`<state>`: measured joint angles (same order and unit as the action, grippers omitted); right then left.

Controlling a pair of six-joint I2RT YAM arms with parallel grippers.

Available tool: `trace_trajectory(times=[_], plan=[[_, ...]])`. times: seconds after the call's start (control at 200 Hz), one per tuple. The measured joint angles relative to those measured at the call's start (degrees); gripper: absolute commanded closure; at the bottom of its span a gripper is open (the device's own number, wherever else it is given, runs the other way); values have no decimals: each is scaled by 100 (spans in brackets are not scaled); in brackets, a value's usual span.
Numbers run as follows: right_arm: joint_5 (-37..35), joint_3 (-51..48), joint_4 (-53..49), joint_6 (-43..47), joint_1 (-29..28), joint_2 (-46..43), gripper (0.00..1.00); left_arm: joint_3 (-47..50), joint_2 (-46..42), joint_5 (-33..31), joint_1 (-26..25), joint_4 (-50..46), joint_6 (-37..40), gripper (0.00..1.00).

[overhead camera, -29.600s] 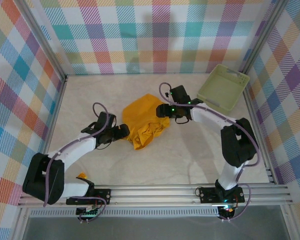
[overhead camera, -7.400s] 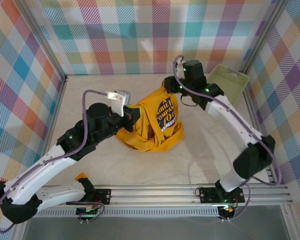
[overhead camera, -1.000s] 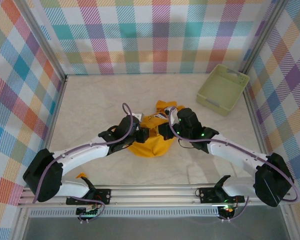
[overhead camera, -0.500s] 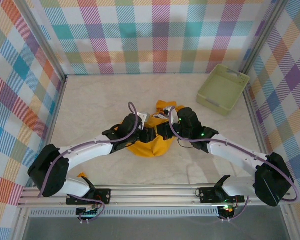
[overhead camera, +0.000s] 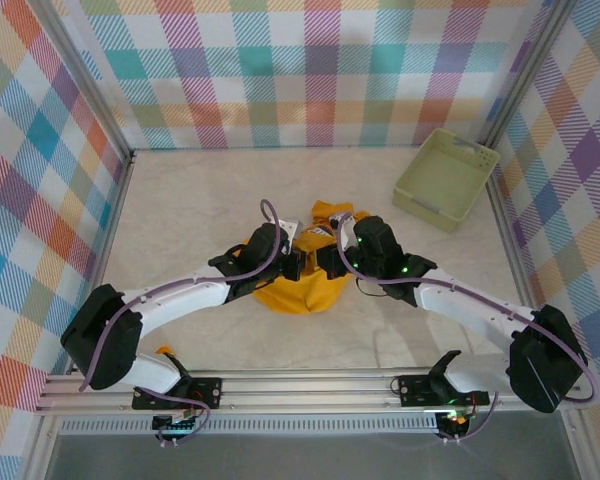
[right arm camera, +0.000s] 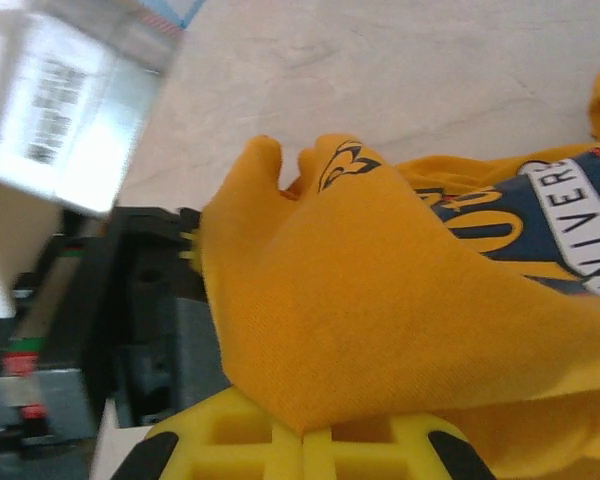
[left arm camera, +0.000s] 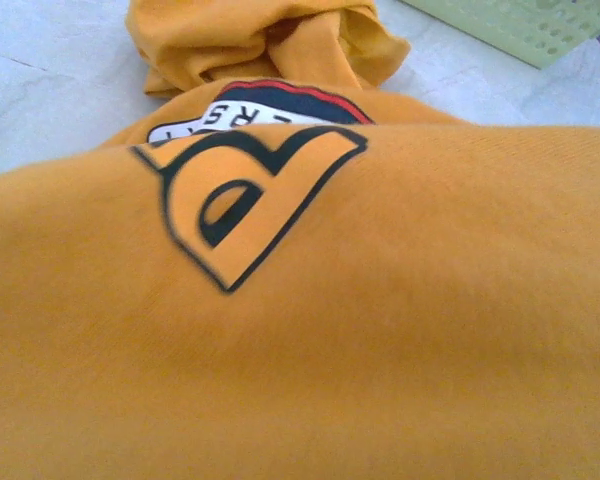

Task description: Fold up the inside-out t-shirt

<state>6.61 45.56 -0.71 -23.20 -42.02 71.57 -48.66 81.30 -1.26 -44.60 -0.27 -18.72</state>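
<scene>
The inside-out t-shirt lies bunched in a mustard-orange heap at the middle of the table. A navy and white print shows on it. My right gripper is shut, its yellow fingertips pressed together on a fold of the cloth. My left gripper meets the heap from the left, close to the right one, and is shut on the shirt's edge. Its black body shows in the right wrist view. In the left wrist view the cloth covers the fingers.
A pale green basket stands at the back right by the wall, and its corner shows in the left wrist view. Plaid walls close in the left, back and right. Bare pale tabletop surrounds the heap.
The left gripper has slid right into the heap, then closed on the cloth. The right arm has also moved.
</scene>
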Motion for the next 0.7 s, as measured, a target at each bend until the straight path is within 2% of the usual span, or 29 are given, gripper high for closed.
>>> trace_trajectory(times=[0.19,0.37,0.52,0.7], plan=[[-367,13,-238,184,79,42,90,367,-859,-238,0,-24,68,100],[-490,173,-363,369,315,271,80,566,-1644,13,0,-105,214,100],[-518,278,-494,417,560,404,57,752,-2017,350,0,-127,278,100],[-719,439,-1134,490,498,256,54,752,-1969,490,0,-162,273,100]])
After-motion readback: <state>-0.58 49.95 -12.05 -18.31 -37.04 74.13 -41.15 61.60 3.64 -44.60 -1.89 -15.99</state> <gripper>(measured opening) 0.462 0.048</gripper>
